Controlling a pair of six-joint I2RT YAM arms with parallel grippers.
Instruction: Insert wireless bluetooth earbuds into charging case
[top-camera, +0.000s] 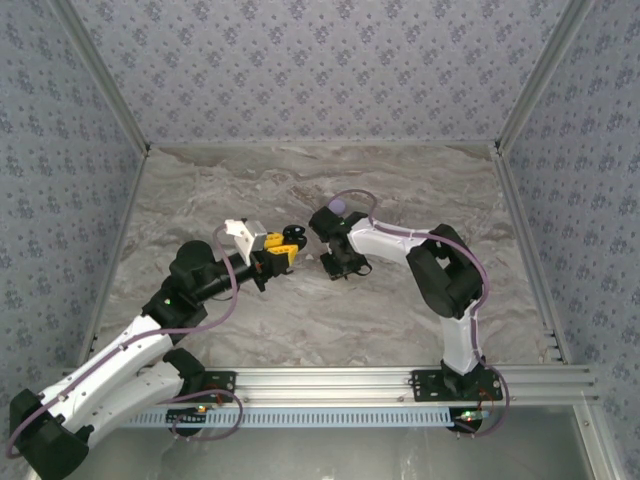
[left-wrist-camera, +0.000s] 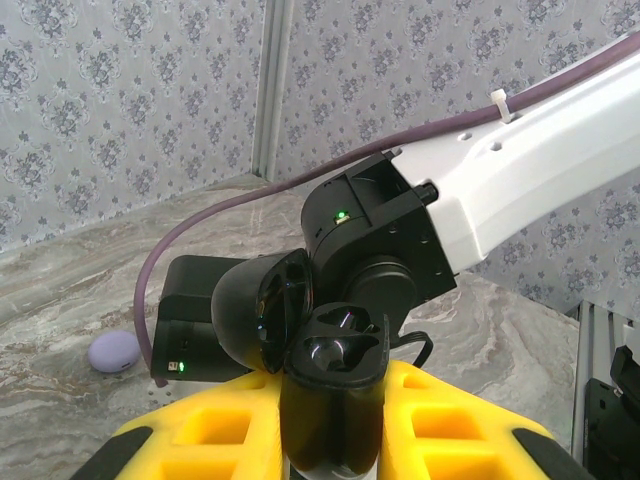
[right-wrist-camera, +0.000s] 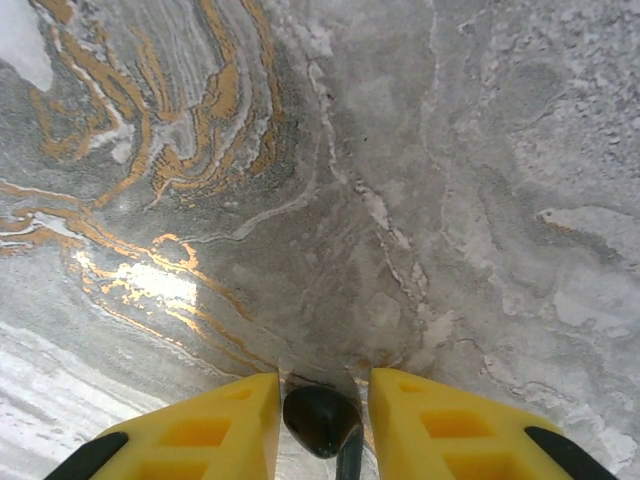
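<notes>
Right fingers (right-wrist-camera: 215, 425) closing around black earbud (right-wrist-camera: 320, 418); left fingers (left-wrist-camera: 455, 432) clenched around charging case (left-wrist-camera: 335, 385).

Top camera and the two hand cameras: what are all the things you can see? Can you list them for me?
case: one, black, held in the left end effector
earbud: one, black, between the jaws of the right end effector, low over the table
disc: one, lilac, on the table, further back than both end effectors
table: one, grey marble with gold swirls, under everything
walls: three, grey-blue flowery paper, around the table
arms: two, white and black, left arm and right arm bolted at the near edge
end effectors: two, yellow and black, mid-table
</notes>
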